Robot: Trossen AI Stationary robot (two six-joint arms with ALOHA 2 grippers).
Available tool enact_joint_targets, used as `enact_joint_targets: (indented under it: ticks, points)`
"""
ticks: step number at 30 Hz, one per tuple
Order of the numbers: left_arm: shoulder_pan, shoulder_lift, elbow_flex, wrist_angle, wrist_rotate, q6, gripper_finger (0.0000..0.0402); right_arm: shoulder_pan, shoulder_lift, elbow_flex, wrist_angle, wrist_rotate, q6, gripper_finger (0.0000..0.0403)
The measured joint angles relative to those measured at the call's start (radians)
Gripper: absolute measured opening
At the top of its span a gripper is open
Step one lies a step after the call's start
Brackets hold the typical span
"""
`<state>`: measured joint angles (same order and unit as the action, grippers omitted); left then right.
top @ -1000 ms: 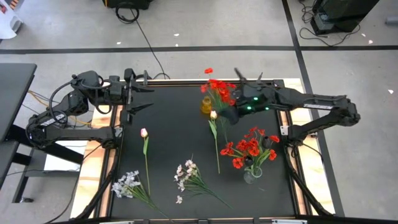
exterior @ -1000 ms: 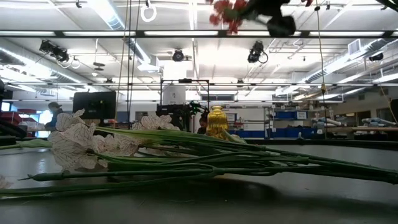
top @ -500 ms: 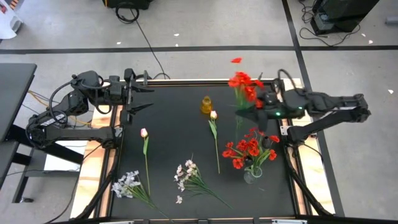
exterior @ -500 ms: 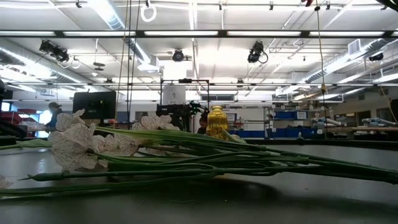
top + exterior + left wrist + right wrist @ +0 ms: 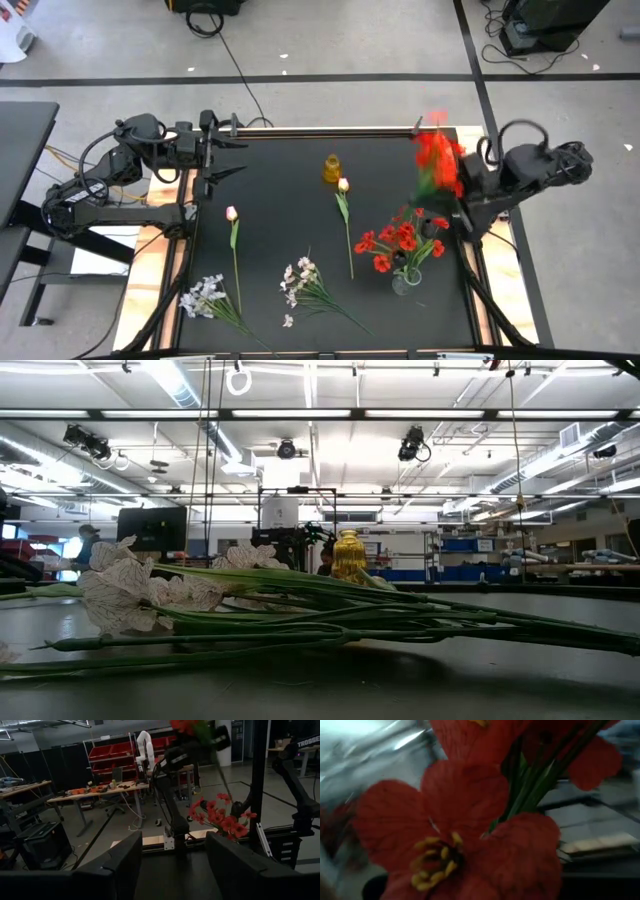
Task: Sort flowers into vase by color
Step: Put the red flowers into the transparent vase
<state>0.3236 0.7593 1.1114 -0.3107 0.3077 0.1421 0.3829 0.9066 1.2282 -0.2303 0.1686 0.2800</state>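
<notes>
My right gripper (image 5: 452,172) is up in the air near the table's right edge, shut on a bunch of red blossoms (image 5: 436,158). These blossoms (image 5: 465,845) fill the right wrist view and hide the fingers. Below stands a clear vase (image 5: 404,282) holding more red flowers (image 5: 400,240). A small yellow vase (image 5: 331,168) stands toward the far edge. Two tulips (image 5: 232,214) (image 5: 343,186) and two white sprays (image 5: 205,296) (image 5: 303,280) lie flat on the black table. My left gripper (image 5: 240,158) waits open at the far left corner. My right gripper holds the red bunch lifted clear of the table. In the left wrist view it grips the green stem (image 5: 218,757) close under the blossoms (image 5: 184,725), and the stem's lower part hangs free below it. The fingers themselves are hidden by the blossoms in the right wrist view.
The white sprays' stems (image 5: 330,622) lie across the near part of the table. The yellow vase (image 5: 347,557) stands behind them. Bare black tabletop (image 5: 280,200) lies in the middle. The frame rails (image 5: 470,270) run along the right edge.
My right gripper has carried the red bunch from above the yellow vase toward the table's right edge, the arm folding back and the gripper turning. The bunch has stayed lifted clear and has left the low view.
</notes>
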Motion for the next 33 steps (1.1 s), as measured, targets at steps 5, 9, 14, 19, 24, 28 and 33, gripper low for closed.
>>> enact_joint_targets:
  ticks: [5,9,14,19,24,28,33]
  points:
    - [0.000,0.000,0.000,0.000,0.000,0.000,0.0224,0.049,0.020,0.000,-0.017,-0.084,-0.109,0.0022]
    - [0.000,0.000,0.000,0.000,0.000,0.000,0.0224,0.078,0.020,0.000,-0.008,-0.080,-0.225,0.0016]
    - [0.000,0.000,0.000,0.000,0.000,0.000,0.0224,0.133,-0.031,0.000,0.004,-0.049,-0.373,0.0015]
    - [0.000,0.000,0.000,0.000,0.000,0.000,0.0224,0.225,-0.107,0.000,-0.013,0.022,-0.441,0.0015]
    - [0.000,0.000,0.000,0.000,0.000,0.000,0.0224,0.316,-0.164,0.000,-0.013,0.075,-0.441,0.0014]
    - [0.000,0.000,0.000,0.000,0.000,0.000,0.0224,0.373,-0.170,0.000,-0.019,0.098,-0.453,0.0014]
    - [0.000,0.000,0.000,0.000,0.000,0.000,0.0224,0.397,-0.132,0.000,-0.093,0.164,-0.516,0.0014]
